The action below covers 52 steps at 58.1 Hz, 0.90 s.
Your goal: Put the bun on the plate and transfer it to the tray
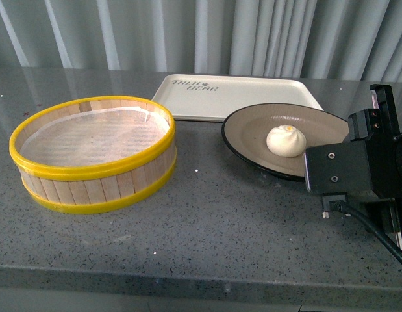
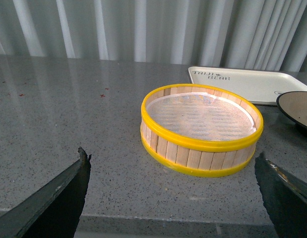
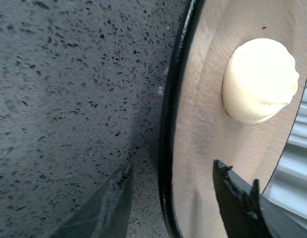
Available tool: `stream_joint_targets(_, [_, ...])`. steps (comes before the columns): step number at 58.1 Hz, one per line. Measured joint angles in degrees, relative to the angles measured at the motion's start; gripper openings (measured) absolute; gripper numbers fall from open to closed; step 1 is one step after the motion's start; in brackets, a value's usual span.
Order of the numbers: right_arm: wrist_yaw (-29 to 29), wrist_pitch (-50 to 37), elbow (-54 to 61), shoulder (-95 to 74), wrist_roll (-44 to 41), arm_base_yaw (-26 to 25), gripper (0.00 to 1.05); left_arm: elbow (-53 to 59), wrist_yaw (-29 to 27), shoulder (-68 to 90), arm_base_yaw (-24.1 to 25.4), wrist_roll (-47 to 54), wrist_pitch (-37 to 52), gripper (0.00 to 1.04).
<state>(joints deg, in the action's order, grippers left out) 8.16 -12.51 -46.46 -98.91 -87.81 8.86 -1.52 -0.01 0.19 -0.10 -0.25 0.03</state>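
Note:
The white pleated bun point(image 1: 286, 141) sits on the grey-beige face of the black-rimmed plate point(image 1: 249, 133), right of centre on the counter. Just behind the plate lies the cream tray point(image 1: 188, 104). My right arm point(image 1: 356, 162) hangs at the plate's right side. In the right wrist view my right gripper point(image 3: 173, 167) is open and straddles the plate's black rim point(image 3: 168, 124): one finger over the plate's face, the other outside over the counter. The bun point(image 3: 260, 82) lies beyond the fingertips, untouched. My left gripper point(image 2: 171, 155) is open and empty, short of the steamer basket.
A yellow-rimmed wooden steamer basket point(image 1: 93, 153) with a white liner stands at the left; it also shows in the left wrist view point(image 2: 203, 119), with the tray point(image 2: 242, 82) and the plate's edge point(image 2: 297, 106) behind it. The counter's front edge point(image 1: 188, 276) runs close by.

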Motion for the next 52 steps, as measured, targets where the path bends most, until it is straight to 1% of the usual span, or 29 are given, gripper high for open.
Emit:
stream_joint_targets(5, [0.09, -1.95, 1.22, -0.07, -0.90, -0.33, 0.31, 0.00, 0.00, 0.00, 0.00, 0.00, 0.00, 0.98])
stream_joint_targets(12, [0.31, -4.79, 3.10, 0.22, -2.73, -0.55, 0.14, 0.00, 0.00, 0.00, 0.00, 0.00, 0.00, 0.98])
stream_joint_targets(14, [0.31, -6.14, 3.91, 0.39, -3.82, -0.59, 0.10, 0.00, 0.00, 0.00, 0.00, 0.00, 0.00, 0.98])
stream_joint_targets(20, [-0.22, -11.21, 5.68, 1.07, -5.38, -0.66, 0.04, 0.00, 0.00, 0.00, 0.00, 0.00, 0.00, 0.98])
stream_joint_targets(32, [-1.42, -22.91, 10.62, 0.92, -6.14, -0.87, 0.03, 0.00, 0.00, 0.00, 0.00, 0.00, 0.00, 0.98])
stream_joint_targets(36, [-1.88, -25.51, 11.69, 1.03, -6.40, -1.09, 0.03, 0.00, 0.00, 0.00, 0.00, 0.00, 0.00, 0.98])
stream_joint_targets(47, [-3.17, -27.56, 13.09, 2.86, -7.13, -1.97, 0.03, 0.00, 0.00, 0.00, 0.00, 0.00, 0.00, 0.98])
stream_joint_targets(52, [-2.62, -29.16, 13.09, 4.61, -8.74, -3.52, 0.03, 0.00, 0.00, 0.00, 0.00, 0.00, 0.00, 0.98])
